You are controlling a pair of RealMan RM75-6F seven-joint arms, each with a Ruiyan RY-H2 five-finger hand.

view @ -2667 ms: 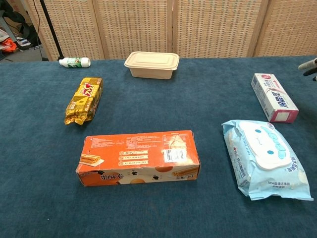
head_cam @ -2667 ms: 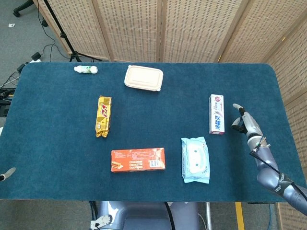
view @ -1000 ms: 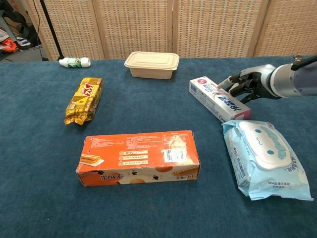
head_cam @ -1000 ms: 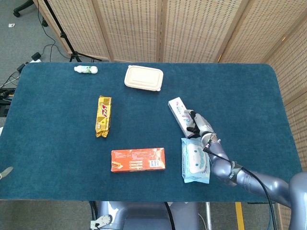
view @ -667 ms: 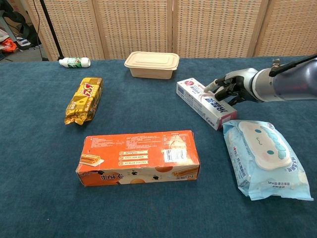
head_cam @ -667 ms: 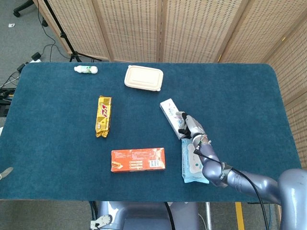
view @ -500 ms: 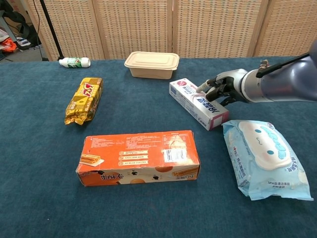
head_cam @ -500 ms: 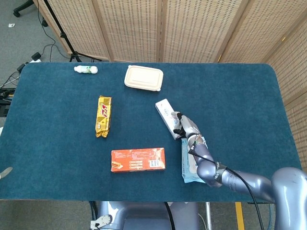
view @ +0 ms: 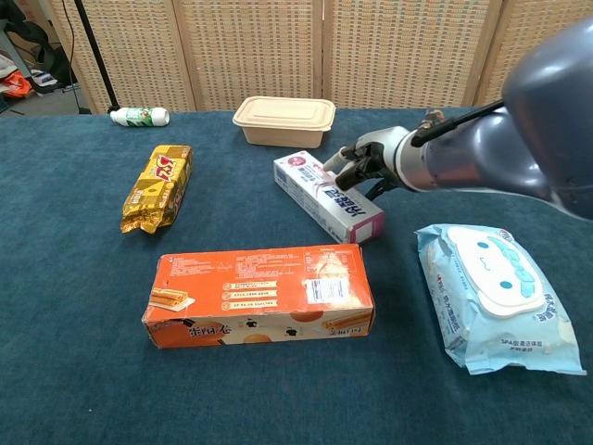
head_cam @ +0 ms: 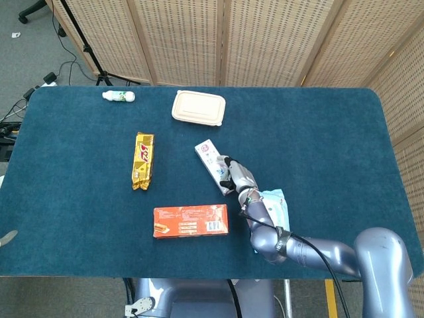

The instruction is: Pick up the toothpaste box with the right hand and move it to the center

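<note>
The white toothpaste box [head_cam: 213,164] [view: 324,197] lies slantwise near the middle of the blue table [head_cam: 79,199], just above the orange box. My right hand [head_cam: 237,176] [view: 369,165] pushes against its right long side, without gripping it. The grey right forearm [view: 491,158] reaches in from the right. The box is resting on the cloth. My left hand shows only as a fingertip [head_cam: 9,237] at the table's left edge in the head view.
An orange biscuit box [head_cam: 191,220] lies in front of the toothpaste. A pale blue wipes pack [view: 496,295] sits to the right. A yellow snack bag [head_cam: 142,159], a beige lidded container [head_cam: 198,108] and a small white bottle [head_cam: 118,96] lie farther back and left.
My right hand came against the toothpaste box at the table's right and has pushed it steadily leftward to the middle. The box turned slantwise on the way.
</note>
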